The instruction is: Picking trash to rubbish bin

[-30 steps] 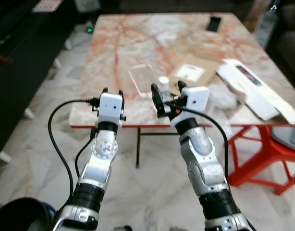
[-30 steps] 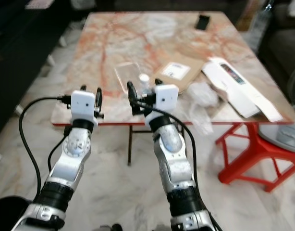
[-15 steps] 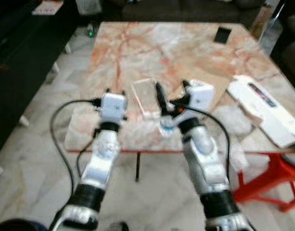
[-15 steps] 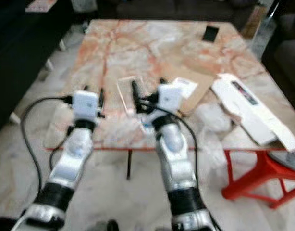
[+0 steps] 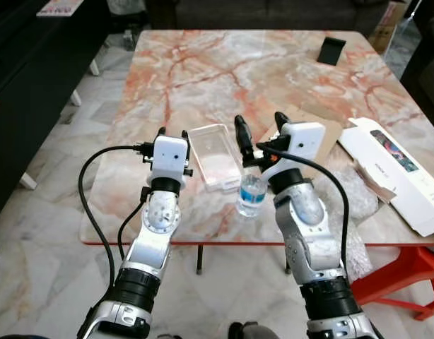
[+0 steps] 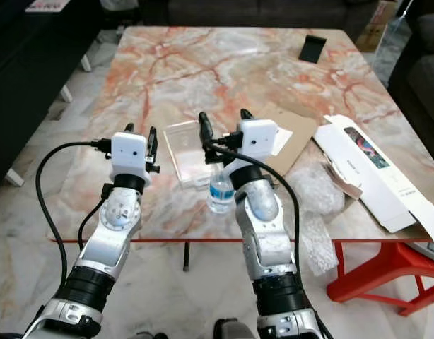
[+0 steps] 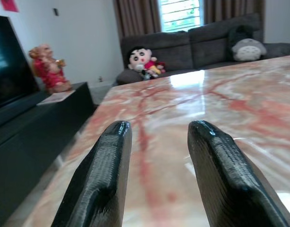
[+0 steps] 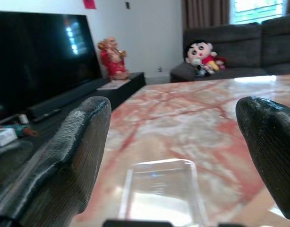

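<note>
Robot closes on the table's trash

Grippers lead the scene: the left gripper (image 5: 172,134) hovers over the near edge of the marble table (image 5: 203,63), jaws slightly parted and empty, while the right gripper (image 5: 261,127) has jaws spread wide and empty, poised just above and beyond a small water bottle (image 5: 251,195). That bottle stands upright near the table's front edge, just beside a clear plastic tray (image 5: 215,156).

A second ago the table lay farther ahead and the bottle stood beyond the fingertips; the whole picture has since shifted, so the robot has stepped in. The bottle now looks within reach, probably the first piece to be picked. The rim of a black bin just shows at the bottom left.

Farther right lie a brown cardboard sheet (image 6: 295,134), crumpled bubble wrap (image 6: 312,198) and an open white box (image 6: 372,173); a black phone (image 5: 331,51) rests at the far edge.

Wrist views add the room beyond: a dark sofa (image 7: 192,45) with plush toys, and a television (image 8: 36,56).
</note>
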